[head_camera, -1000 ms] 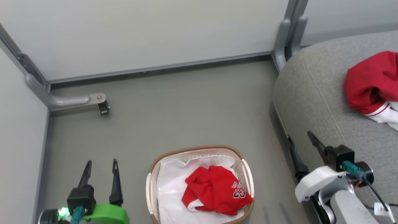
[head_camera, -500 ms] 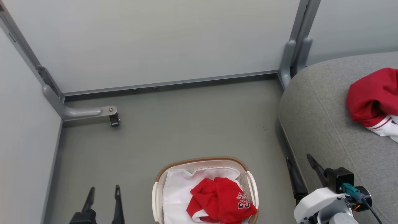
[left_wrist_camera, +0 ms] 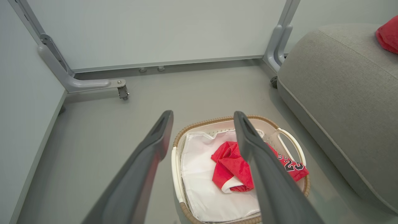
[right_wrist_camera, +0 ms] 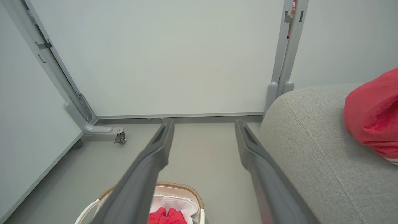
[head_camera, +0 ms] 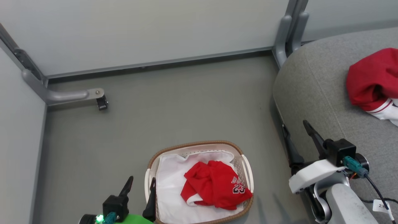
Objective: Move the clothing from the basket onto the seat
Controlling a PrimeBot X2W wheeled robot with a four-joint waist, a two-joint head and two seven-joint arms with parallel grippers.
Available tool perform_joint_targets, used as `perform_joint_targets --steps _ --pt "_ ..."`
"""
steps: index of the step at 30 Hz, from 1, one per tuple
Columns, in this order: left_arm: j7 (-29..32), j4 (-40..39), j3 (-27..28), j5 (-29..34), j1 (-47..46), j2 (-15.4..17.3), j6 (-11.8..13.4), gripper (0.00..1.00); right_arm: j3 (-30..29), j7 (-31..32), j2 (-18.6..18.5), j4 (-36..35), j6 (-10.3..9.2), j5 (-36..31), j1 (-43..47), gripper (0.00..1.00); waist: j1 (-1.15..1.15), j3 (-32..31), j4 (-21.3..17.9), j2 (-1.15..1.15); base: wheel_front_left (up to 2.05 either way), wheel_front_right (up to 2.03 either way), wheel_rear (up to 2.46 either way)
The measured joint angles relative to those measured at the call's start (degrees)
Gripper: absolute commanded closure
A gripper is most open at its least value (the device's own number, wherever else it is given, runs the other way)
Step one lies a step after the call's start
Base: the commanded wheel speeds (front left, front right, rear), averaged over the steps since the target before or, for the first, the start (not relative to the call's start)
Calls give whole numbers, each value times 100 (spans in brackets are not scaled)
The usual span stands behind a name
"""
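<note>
The cream basket [head_camera: 192,144] with a brown rim stands on the floor, a white liner inside. A crumpled red jersey with the number 23, part of the clothing [head_camera: 214,188], lies in it. My left gripper [head_camera: 141,180] is open, its fingers straddling the basket's left rim. In the left wrist view that gripper [left_wrist_camera: 202,113] is empty above the basket [left_wrist_camera: 217,119] and the jersey [left_wrist_camera: 230,165]. My right gripper [head_camera: 294,124] is open and empty beside the grey seat [head_camera: 311,93]. A second red and white garment [head_camera: 370,77] lies on the seat.
Pale partition panels close off the back and left. A grey foot with a caster [head_camera: 101,102] sticks out at the left, and a grey post [head_camera: 289,31] stands by the seat's corner. Bare grey floor [head_camera: 186,102] lies between the basket and the panels.
The head camera tilted up and came back down. My left gripper has moved right, from the open floor to the basket's left rim. The clothing has not moved.
</note>
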Motion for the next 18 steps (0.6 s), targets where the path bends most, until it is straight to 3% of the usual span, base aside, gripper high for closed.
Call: perform_joint_targets --steps 18 --pt "0 1492 -1287 -270 -1992 -14 -171 0 105 -1 73 -694 -1 241 -1252 0 0 1786 -585 0 0 0 0"
